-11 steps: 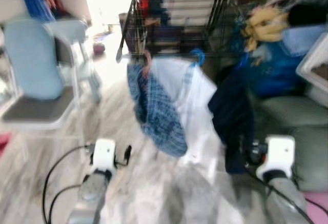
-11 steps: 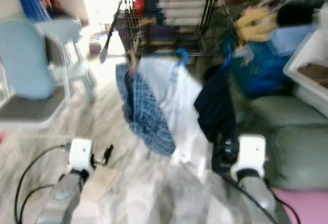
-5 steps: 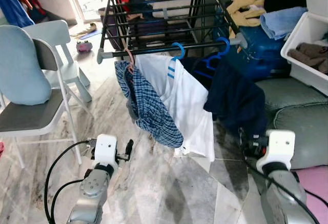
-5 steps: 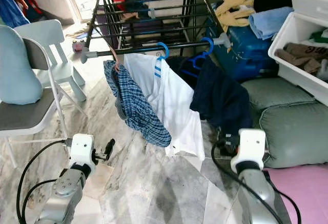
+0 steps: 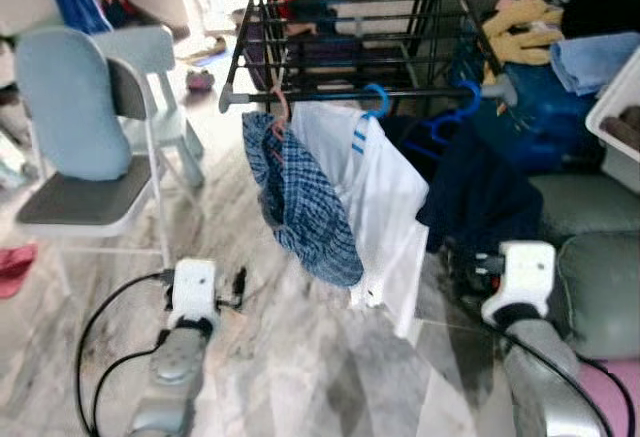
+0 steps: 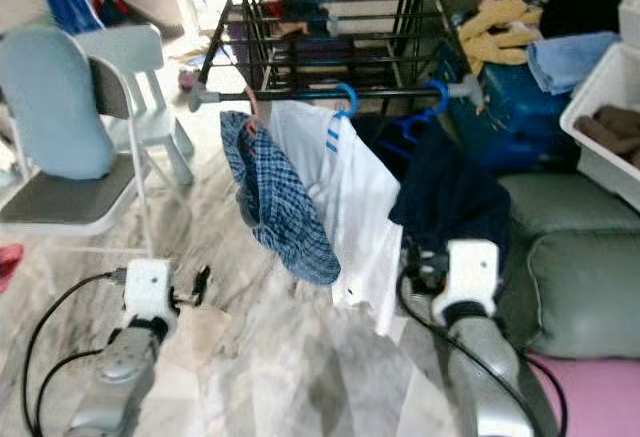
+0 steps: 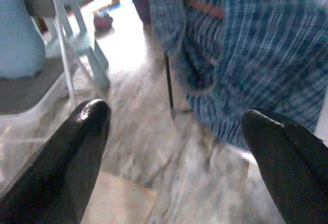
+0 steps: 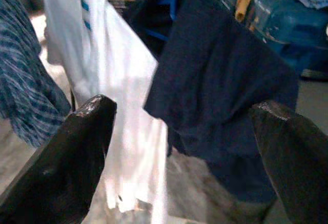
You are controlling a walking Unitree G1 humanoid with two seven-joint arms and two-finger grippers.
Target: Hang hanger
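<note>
A pink hanger carrying a checked blue shirt (image 6: 275,202) and blue plastic hangers carrying a white shirt (image 6: 345,207) and a dark navy garment (image 6: 450,192) hang along the front rail of the black wire drying rack (image 6: 330,92), its long axis running left to right across the robot. Both arms sit low above the marble floor: the right gripper (image 8: 179,147), fingers spread and empty, faces the navy garment and looks nearer, while the left gripper (image 7: 174,152), likewise spread, faces the checked shirt.
</note>
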